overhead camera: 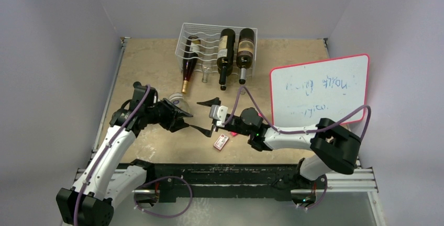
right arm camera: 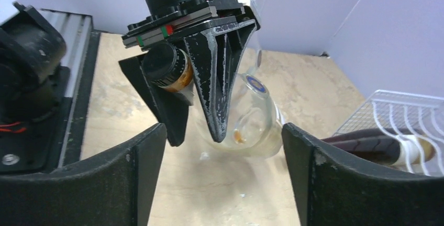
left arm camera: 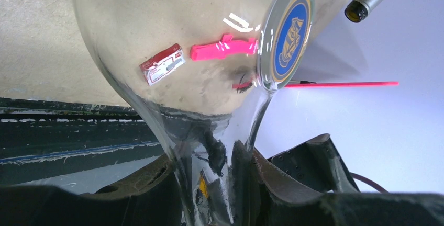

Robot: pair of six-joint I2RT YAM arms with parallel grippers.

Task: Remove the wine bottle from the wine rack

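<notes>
Tan tabletop (overhead camera: 146,64), near side: your left gripper (overhead camera: 181,119) is clamped on a clear bottle (overhead camera: 178,102), seemingly off already. Your right gripper (overhead camera: 206,115) gapes empty. Farther back, the wine rack (overhead camera: 201,30) holds three dark bottles (overhead camera: 226,48).

No word could be read anywhere: the whiteboard (overhead camera: 319,87) carried a few lines of blue handwriting, too faint and loose to make out. The clear glass bottle (left arm camera: 173,22) bore a round medallion (left arm camera: 289,37), blue with a gold rim and a gold figure that looked like a sailing ship, but no lettering on it was legible. The paper labels on the dark wine bottles (overhead camera: 225,51) lying in the wine rack (overhead camera: 205,31), and the print on the small red and white packet (left arm camera: 163,64) on the table, were too small to read.
</notes>
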